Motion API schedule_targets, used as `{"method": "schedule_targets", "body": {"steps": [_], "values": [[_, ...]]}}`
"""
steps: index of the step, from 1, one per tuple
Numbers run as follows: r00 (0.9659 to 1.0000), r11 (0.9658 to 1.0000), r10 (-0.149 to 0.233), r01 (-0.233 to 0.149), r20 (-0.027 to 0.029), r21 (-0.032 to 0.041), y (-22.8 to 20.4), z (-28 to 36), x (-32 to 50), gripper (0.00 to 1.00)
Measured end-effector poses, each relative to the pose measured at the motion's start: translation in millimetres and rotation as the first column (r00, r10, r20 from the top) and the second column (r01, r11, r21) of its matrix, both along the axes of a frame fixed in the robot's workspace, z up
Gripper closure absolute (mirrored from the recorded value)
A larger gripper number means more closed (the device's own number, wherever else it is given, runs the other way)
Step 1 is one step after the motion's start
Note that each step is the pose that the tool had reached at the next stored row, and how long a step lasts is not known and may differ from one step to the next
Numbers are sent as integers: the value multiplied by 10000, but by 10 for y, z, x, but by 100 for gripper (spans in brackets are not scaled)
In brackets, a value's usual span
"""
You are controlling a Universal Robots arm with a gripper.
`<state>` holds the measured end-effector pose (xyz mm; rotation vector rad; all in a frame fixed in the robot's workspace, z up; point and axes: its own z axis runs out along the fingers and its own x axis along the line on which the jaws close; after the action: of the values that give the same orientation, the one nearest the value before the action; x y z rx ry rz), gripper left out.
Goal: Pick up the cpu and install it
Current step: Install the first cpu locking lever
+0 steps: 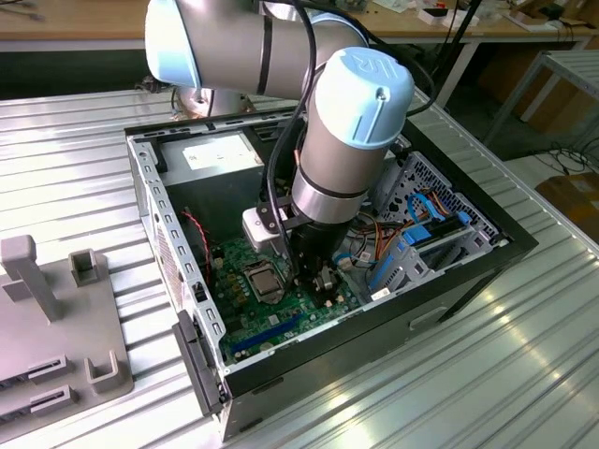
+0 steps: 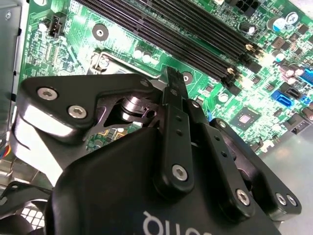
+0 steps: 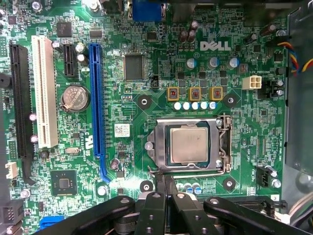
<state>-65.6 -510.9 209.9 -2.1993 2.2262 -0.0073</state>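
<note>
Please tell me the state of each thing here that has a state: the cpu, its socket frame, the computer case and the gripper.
cpu: lying flat in the socket, not held.
socket frame: around the cpu; whether latched, cannot tell.
computer case: side open, board exposed.
gripper: above the board beside the socket, fingers together, holding nothing.

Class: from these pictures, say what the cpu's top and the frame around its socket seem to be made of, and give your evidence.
The cpu: its top looks like matte, pale silver-grey metal, with dull, even reflections; the look alone cannot confirm this. The socket frame: apparently bright bare steel, judging by its thin stamped edges and sharp glints.
</note>
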Motion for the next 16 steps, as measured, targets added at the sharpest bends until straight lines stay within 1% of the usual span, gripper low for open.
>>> {"method": "schedule_targets", "body": {"steps": [2,4,8,11,14,16], "values": [[10000,10000,3,-3,25,0,-1,3,-17,88],[10000,10000,2,-2,60,-1,5,4,-85,88],[10000,10000,20,-20,76,-1,40,13,-103,88],[10000,10000,34,-34,91,-2,64,56,-114,88],[9999,10000,37,-37,108,1,76,70,-151,88],[9999,10000,39,-39,109,-1,76,71,-152,88]]}}
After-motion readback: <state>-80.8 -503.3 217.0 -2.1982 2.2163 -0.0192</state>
